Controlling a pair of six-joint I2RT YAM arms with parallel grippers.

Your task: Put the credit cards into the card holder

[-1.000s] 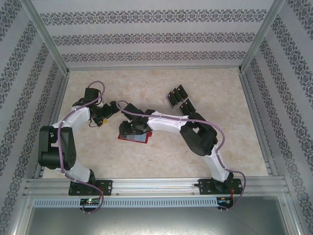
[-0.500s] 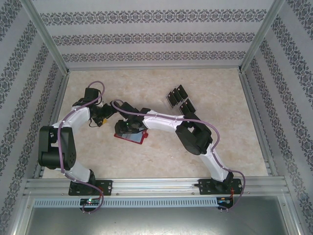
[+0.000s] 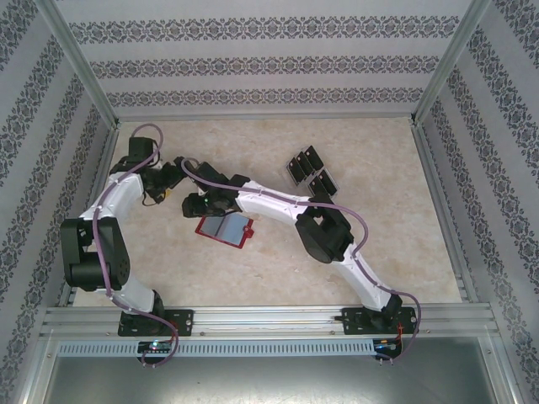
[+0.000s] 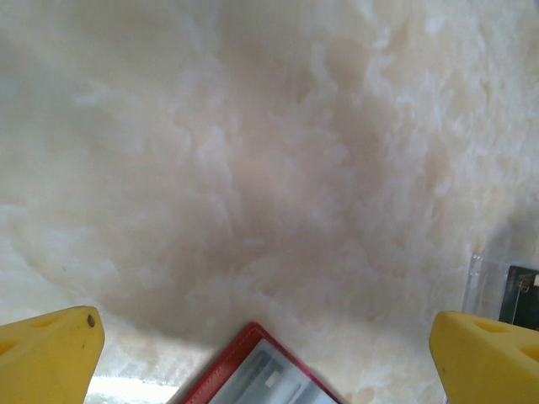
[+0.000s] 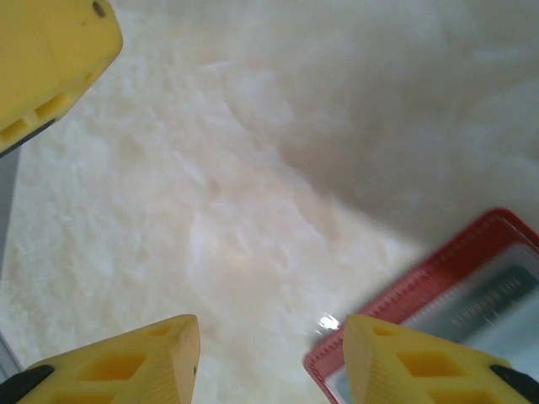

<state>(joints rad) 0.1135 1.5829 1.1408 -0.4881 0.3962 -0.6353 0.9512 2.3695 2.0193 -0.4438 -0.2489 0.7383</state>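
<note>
Where it lies, card holder (image 3: 226, 228) looks rectangular

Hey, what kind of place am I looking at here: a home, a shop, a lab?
Probably a lab test cell for robots, dressed to look homely. A pale marble-look tabletop is boxed in by an aluminium frame and grey-patterned wallpaper panels, with white-and-black robot arms bolted at its near edge.

The card holder (image 3: 225, 228) is red, credit cards (image 3: 309, 172) black, table (image 3: 387, 185) mottled cream.

floral-striped walls (image 3: 269, 63) — pale marbled table (image 3: 396, 244), aluminium frame (image 3: 269, 318).
</note>
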